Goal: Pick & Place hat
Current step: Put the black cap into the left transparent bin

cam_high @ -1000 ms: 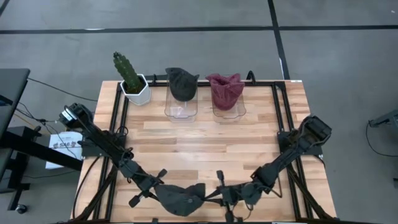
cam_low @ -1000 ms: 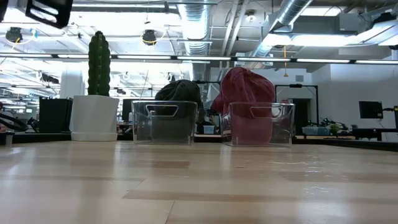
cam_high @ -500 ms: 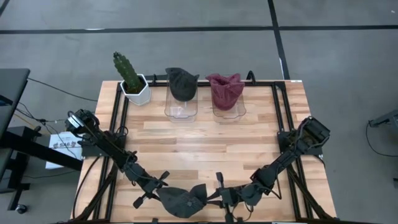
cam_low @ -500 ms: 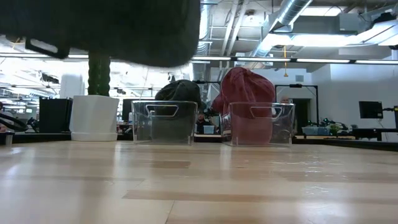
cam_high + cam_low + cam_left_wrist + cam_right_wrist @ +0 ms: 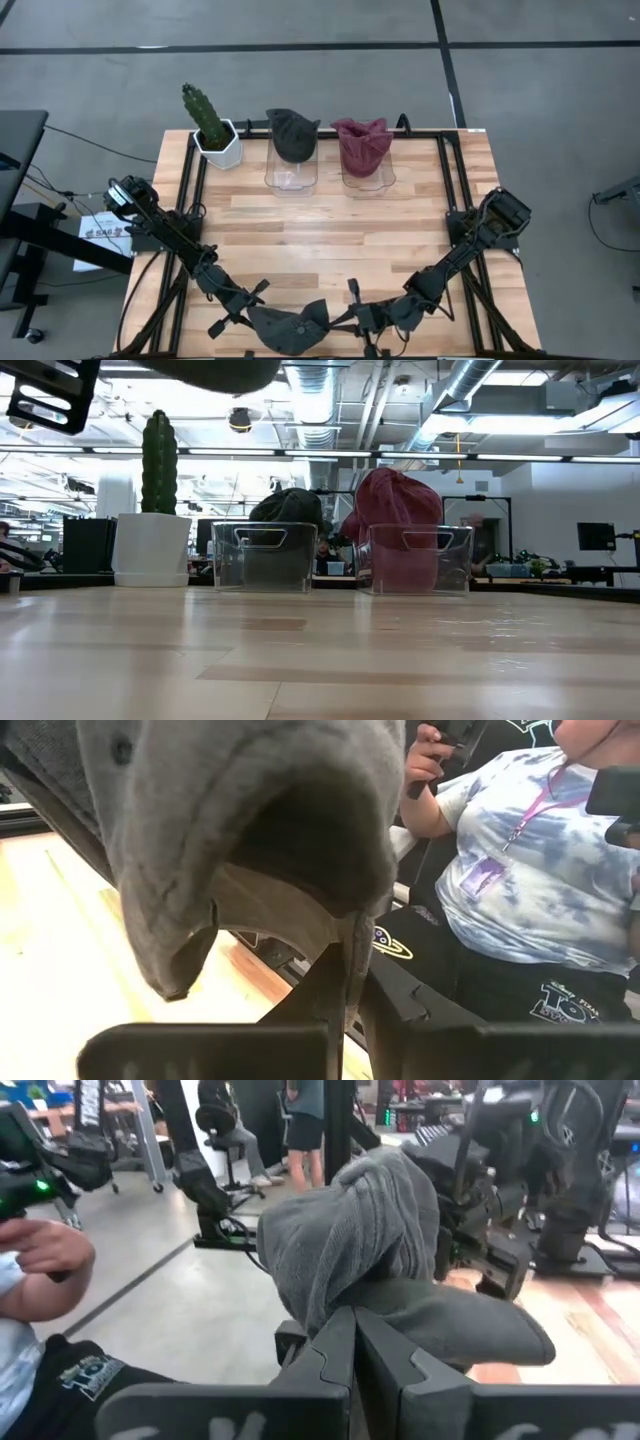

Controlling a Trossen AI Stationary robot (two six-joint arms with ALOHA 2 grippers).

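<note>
A grey hat (image 5: 290, 328) hangs above the table's near edge, between my two grippers. My left gripper (image 5: 262, 322) is shut on its left side and my right gripper (image 5: 342, 318) on its right side. In the left wrist view the hat (image 5: 250, 830) shows its hollow underside. In the right wrist view the hat (image 5: 370, 1240) bunches up beyond the fingers. The low view shows only its lower edge (image 5: 215, 368) at the picture's top. Far back stand two clear bins, one holding a dark grey hat (image 5: 292, 135) and the other a maroon hat (image 5: 364, 142). My left gripper pinches a thin strip of the hat's rim (image 5: 352, 935) between its two fingers, which come nearly level from the table's left. The hat is lifted clear of the table. My right gripper pinches bunched cloth at the hat's other side (image 5: 372, 1302), nearly level from the table's right. One layer or several, I cannot tell.
A cactus in a white pot (image 5: 214, 136) stands at the far left beside the left bin (image 5: 290, 172), with the right bin (image 5: 368, 175) next to it. A seated person (image 5: 530, 880) is close beyond the near edge. The table's middle (image 5: 320, 235) is bare wood.
My left gripper has sunk a little toward the near edge, and the hat has gone with it. In the low view the hat swung down across the top of the picture and then drew back up. Both grippers stay shut on it.
</note>
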